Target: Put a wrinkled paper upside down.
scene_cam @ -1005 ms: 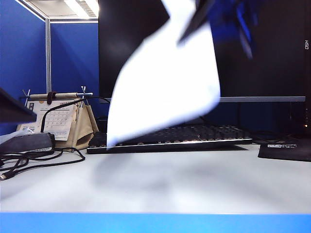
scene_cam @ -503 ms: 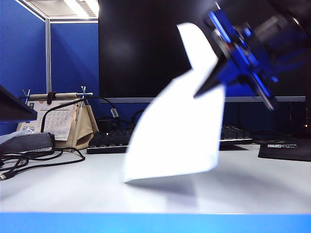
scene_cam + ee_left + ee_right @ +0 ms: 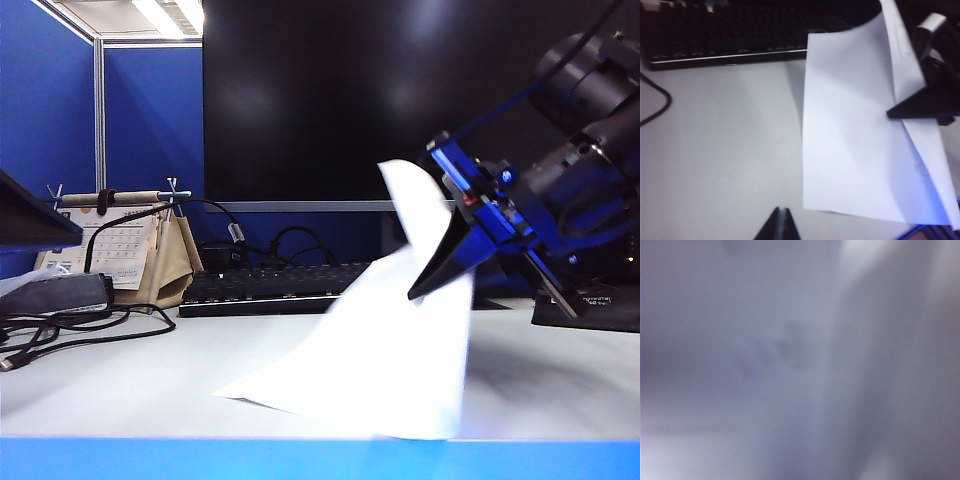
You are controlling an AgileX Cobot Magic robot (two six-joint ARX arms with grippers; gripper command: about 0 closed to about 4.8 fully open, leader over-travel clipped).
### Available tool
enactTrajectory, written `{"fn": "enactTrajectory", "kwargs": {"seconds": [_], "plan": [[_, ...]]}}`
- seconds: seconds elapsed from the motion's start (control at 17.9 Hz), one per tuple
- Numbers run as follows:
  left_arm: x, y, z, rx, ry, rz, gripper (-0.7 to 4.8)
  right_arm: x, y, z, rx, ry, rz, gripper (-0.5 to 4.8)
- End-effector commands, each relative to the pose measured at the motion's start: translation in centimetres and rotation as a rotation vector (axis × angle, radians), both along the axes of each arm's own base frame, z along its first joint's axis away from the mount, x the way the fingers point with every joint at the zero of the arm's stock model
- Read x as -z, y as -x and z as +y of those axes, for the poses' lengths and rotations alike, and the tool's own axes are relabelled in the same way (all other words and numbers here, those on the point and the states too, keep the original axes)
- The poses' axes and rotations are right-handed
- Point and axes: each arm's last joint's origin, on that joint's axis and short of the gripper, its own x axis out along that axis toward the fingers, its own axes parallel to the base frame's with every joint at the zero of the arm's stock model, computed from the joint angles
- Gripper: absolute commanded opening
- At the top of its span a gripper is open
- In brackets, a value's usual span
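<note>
The wrinkled paper [image 3: 385, 370] stands on the white table [image 3: 140, 385] right of centre, its lower edge resting on the surface near the front edge and its upper part rising to a curled tip. It sits nearer than the black keyboard [image 3: 270, 288], which lies in front of the dark monitor [image 3: 400, 100].

The right gripper [image 3: 428, 290] reaches in from the right with its dark fingertip against the upper part of the sheet — whether its jaws still pinch the paper or have let go I cannot tell. The right wrist view is filled with blurred white paper [image 3: 790, 360].

The left gripper [image 3: 780, 225] hangs over bare table left of the sheet, its two tips pressed together, holding nothing.

At far left stands a desk calendar [image 3: 125, 250] on a beige stand, with black cables [image 3: 90, 330] beside it — no containers are visible.
</note>
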Motion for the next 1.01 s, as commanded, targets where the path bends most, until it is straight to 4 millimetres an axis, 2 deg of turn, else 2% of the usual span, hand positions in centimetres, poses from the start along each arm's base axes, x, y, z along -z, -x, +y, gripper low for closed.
{"fn": "enactTrajectory", "kwargs": {"seconds": [0.06,0.17,0.28,0.39,0.5,0.56,0.61,0.67,0.73,0.84,0.95,1.01], "plan": [[-0.2,0.1,-0.2,0.061,0.019,-0.005,0.09,0.0,-0.3,-0.3,0.007,-0.001,-0.004,2.45],[-0.2,0.1,-0.2,0.068,0.02,-0.004,0.09,0.1,-0.4,-0.9,0.029,0.003,0.01,2.61],[-0.2,0.1,-0.2,0.069,0.02,-0.004,0.09,0.0,-0.8,-2.4,0.082,0.006,0.02,3.19],[-0.2,0.1,-0.2,0.069,0.019,-0.003,0.09,-0.3,-1.0,-3.6,0.125,0.006,0.006,3.18],[-0.2,0.1,-0.2,0.069,0.02,-0.004,0.09,-1.1,-1.1,-4.9,0.158,0.005,-0.032,3.01],[-0.3,0.1,-0.2,0.068,0.021,-0.005,0.09,-1.7,-1.0,-5.2,0.162,0.008,-0.062,2.64],[-0.3,0.1,-0.2,0.068,0.022,-0.008,0.09,-3.1,-0.6,-5.8,0.169,0.028,-0.143,2.09],[-0.6,0.0,-0.3,0.066,0.023,-0.014,0.09,-4.5,0.0,-6.2,0.186,0.062,-0.223,1.95],[-1.1,-0.1,-0.3,0.057,-0.001,-0.05,0.09,-6.8,1.2,-6.8,0.247,0.119,-0.354,1.7],[-2.1,-0.4,-0.3,0.024,-0.074,-0.125,0.09,-10.3,4.4,-7.6,0.368,0.219,-0.592,1.7],[-2.9,-0.7,-0.3,-0.042,-0.093,-0.146,0.09,-12.1,7.0,-8.3,0.459,0.273,-0.739,1.69],[-3.2,-0.8,-0.1,-0.124,-0.105,-0.152,0.09,-12.6,9.2,-8.8,0.548,0.308,-0.81,1.69]]}}
